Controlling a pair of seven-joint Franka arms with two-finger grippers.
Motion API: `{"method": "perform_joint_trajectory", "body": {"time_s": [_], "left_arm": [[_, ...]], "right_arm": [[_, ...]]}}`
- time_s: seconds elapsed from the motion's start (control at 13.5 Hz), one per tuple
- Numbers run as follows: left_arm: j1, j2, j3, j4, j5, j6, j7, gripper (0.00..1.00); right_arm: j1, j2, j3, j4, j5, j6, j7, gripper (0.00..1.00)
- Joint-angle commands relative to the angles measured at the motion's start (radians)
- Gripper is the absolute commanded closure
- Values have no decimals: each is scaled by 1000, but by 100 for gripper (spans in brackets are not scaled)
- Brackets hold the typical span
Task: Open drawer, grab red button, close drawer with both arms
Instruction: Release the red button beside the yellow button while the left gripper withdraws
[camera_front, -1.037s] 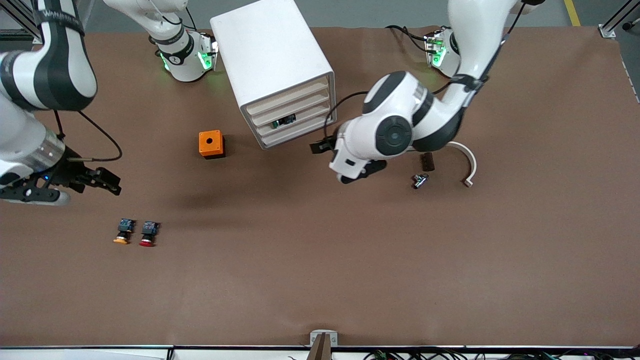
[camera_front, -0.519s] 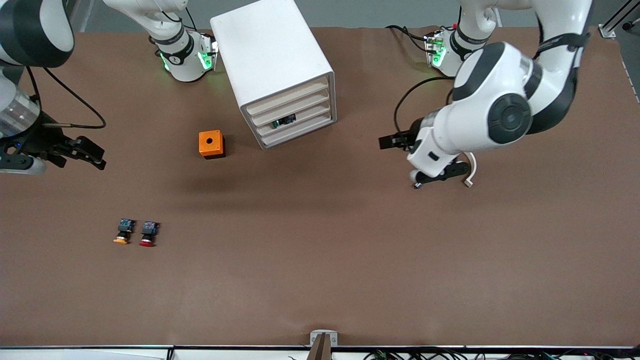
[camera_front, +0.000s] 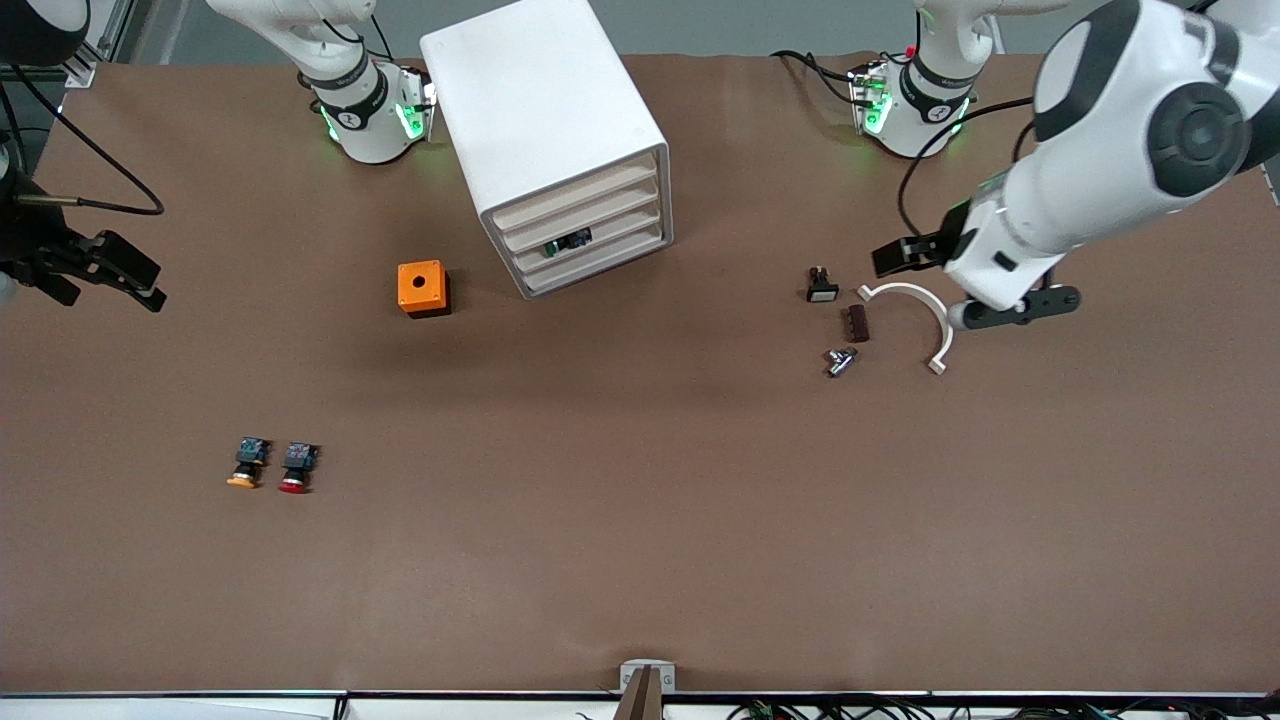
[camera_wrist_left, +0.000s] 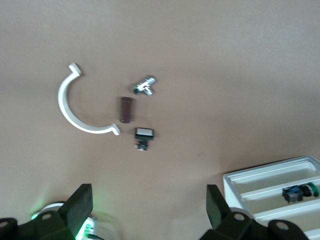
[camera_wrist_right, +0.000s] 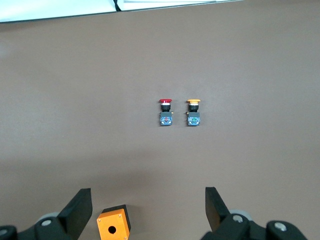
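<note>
Front view: on the brown bench (camera_front: 640, 560), the drawer (camera_front: 580, 212) sits flush in the white cabinet (camera_front: 545, 110); the button (camera_front: 296, 468), red cap on a black-and-blue body, lies beside the orange-capped button (camera_front: 245, 464), nearer the camera toward the right arm's end. The right gripper (camera_front: 105, 272) and left gripper (camera_front: 1005, 300) hover at opposite ends. Wrist views: both grippers (camera_wrist_left: 145, 210) (camera_wrist_right: 148, 207) are spread and empty, so every step looks done, or else opening comes next.

Even, bright overhead lighting; soft diffuse shadows fall on the brown table (camera_front: 640, 520) beneath the cabinet (camera_front: 545, 120). The left wrist view is slightly soft; the others are sharp, without glare.
</note>
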Motion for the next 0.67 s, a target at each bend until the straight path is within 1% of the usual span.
{"method": "perform_joint_trajectory", "body": {"time_s": [0.0,0.3,0.59], "left_arm": [[73,-57,-9,-45,11,-7,114,0],[151,-59,-2,-16,13,-41,99,0],[157,-54,-3,34,16,-96,102,0]], "right_arm": [[-8,-7,8,-4,-18,1,-6,0],[-8,-7,6,-1,-33,6,-7,0],[-8,-6,6,-1,-35,7,-6,0]]}}
